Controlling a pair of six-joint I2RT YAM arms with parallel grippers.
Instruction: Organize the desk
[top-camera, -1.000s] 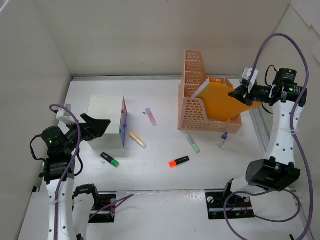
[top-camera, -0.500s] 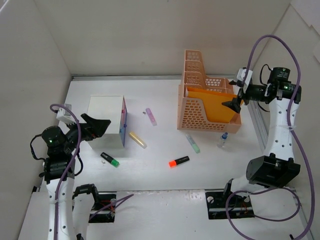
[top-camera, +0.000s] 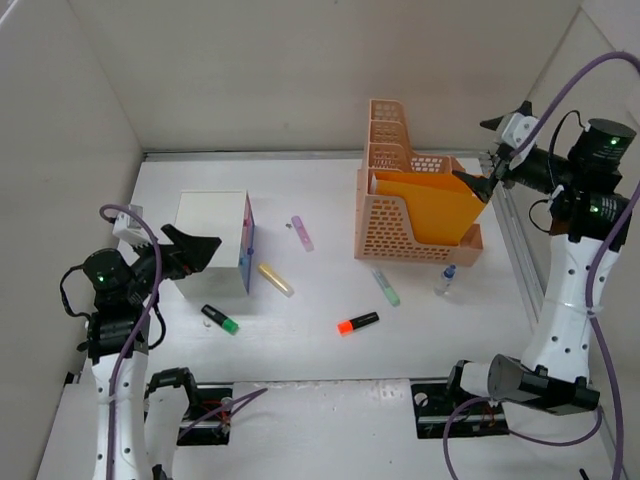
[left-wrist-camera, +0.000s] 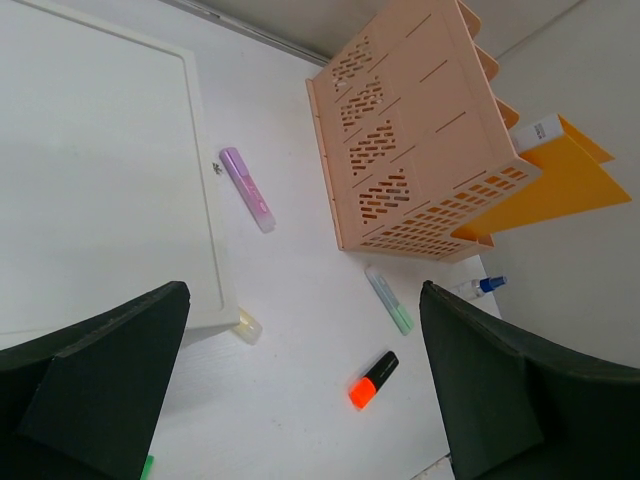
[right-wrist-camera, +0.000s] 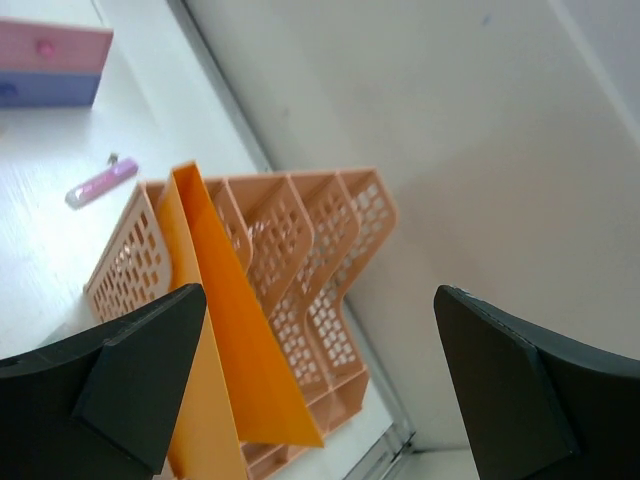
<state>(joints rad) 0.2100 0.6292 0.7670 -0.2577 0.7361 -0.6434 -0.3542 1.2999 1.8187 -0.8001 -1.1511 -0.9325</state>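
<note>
The desk (top-camera: 320, 200) is a wide white tabletop. On its right side stands a peach file organizer (top-camera: 392, 160) with an orange folder (top-camera: 425, 208) upright in its front slot. My right gripper (top-camera: 483, 153) hovers open above the organizer's right end, holding nothing and clear of the folder (right-wrist-camera: 225, 330). My left gripper (top-camera: 195, 250) is open beside the white drawer unit (top-camera: 213, 240), with nothing between its fingers (left-wrist-camera: 100, 390). Loose on the desk are a purple highlighter (top-camera: 302, 233), a yellow one (top-camera: 276, 280), a green-tipped one (top-camera: 220, 319), an orange-tipped one (top-camera: 358, 323) and a pale green one (top-camera: 385, 286).
A small bottle with a blue cap (top-camera: 444, 279) lies in front of the organizer's right corner. White walls close in the desk at the back and both sides. A metal strip (top-camera: 512, 250) runs along the right edge.
The right gripper opened and let go of the orange folder, which now stands in the organizer's front slot. It then rose and pulled back to the right. The left arm hardly moved.
</note>
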